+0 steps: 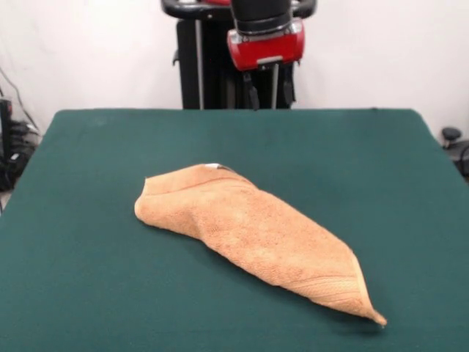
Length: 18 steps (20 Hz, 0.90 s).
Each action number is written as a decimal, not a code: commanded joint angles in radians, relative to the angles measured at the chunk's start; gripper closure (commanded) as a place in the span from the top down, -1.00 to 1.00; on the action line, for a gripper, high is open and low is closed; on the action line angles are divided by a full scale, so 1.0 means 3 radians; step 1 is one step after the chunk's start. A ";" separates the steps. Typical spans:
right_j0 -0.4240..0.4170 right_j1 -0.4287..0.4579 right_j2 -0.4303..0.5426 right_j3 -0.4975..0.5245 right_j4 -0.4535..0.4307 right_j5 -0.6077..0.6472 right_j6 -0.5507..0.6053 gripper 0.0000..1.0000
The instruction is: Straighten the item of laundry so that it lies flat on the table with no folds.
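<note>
I am seeing the towel (253, 238) lying folded mid-table (88, 279), its long axis running from far-left to near-right. The pincer (265, 81) is hanging raised at the far edge; I cannot tell its opening.

Robot lab or test room, not home. Large rectangular table with flat dark green felt-like top (102, 220) fills most of view, set up as work surface. Beyond table's far edge, black pedestal with upright metal rods (212, 66) carries red and black robot arm (265, 37). Plain white wall (88, 51) behind. Bundle of dark cables and equipment (15, 150) sits off table's far left corner; small dark object (451, 135) off far right corner.
</note>
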 commanded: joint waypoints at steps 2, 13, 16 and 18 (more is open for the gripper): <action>0.0143 -0.0030 0.0186 0.0397 0.0062 0.0315 0.0386 1.00; 0.0542 -0.0133 -0.0102 0.0088 0.0144 0.0384 0.0619 1.00; 0.0548 -0.0330 -0.0083 -0.0046 0.0184 0.0473 0.0550 1.00; 0.0531 -0.0461 -0.0113 -0.0101 0.0162 0.0373 0.0534 1.00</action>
